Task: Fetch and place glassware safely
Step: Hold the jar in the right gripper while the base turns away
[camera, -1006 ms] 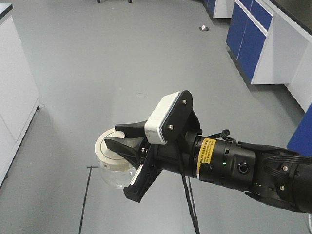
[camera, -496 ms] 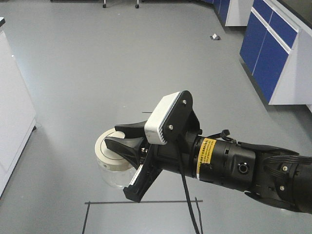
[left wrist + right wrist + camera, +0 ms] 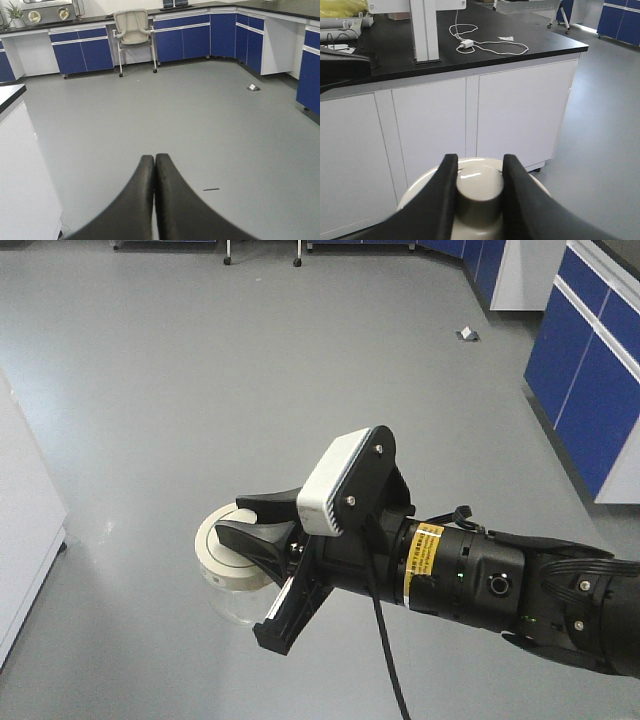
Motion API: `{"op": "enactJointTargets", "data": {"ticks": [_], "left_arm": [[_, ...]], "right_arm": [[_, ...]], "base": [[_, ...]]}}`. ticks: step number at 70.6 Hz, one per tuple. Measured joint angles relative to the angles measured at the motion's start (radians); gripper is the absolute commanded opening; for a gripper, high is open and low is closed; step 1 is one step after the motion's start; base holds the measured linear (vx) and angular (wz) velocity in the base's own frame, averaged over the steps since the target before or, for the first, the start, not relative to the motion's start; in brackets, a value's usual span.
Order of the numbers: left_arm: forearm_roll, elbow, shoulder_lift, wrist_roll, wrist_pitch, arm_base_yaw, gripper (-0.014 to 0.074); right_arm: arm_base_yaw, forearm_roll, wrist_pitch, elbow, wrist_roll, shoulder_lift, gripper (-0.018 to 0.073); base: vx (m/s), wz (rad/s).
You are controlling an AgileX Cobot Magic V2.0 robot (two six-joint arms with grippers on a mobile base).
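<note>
Glass jar [image 3: 228, 575] is up in the air, clamped in the right gripper [image 3: 232, 518] and well above the grey floor [image 3: 300, 370], with nothing under it. The clear squat body hangs just below the gripper's fingers, and the cream lid [image 3: 475, 167] sits between them. The right wrist view shows both black fingers [image 3: 445, 190] pressed against the sides of the central knob [image 3: 479, 200]. The jaws are only partly closed, about the knob's width apart, and they touch the knob and nothing else. So the whole jar is being carried by its lid. Handling guess: rigid, smooth glass, probably light, brittle if dropped, and slick on the walls. The knob is a small round hold, so the jar could twist or swing. Can't tell whether the lid locks on, and if it only rests there the body could fall away from the gripper. A hold round the glass wall under the rim looks safer, or else a slow, level carry with no jolts. A white cabinet [image 3: 515, 115] with a black top stands beyond the right gripper in its wrist view, near but not touching. The left gripper [image 3: 154, 160] is fully closed with pads touching and holds nothing. Only floor shows ahead of it, and it can't be placed relative to the right gripper from these views.
</note>
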State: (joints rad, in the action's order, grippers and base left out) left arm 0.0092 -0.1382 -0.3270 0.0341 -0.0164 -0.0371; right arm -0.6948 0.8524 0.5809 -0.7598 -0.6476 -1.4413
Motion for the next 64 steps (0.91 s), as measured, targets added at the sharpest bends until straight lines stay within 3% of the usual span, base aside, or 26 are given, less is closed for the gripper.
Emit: {"op": "enactJointTargets", "data": {"ticks": [64], "left_arm": [[-0.001,0.0,0.0,0.0,0.0,0.0,-0.0007]], "right_arm": [[0.0,0.0,0.0,0.0,0.0,0.0,-0.0003]], "base": [[0.44,0.03]]}}
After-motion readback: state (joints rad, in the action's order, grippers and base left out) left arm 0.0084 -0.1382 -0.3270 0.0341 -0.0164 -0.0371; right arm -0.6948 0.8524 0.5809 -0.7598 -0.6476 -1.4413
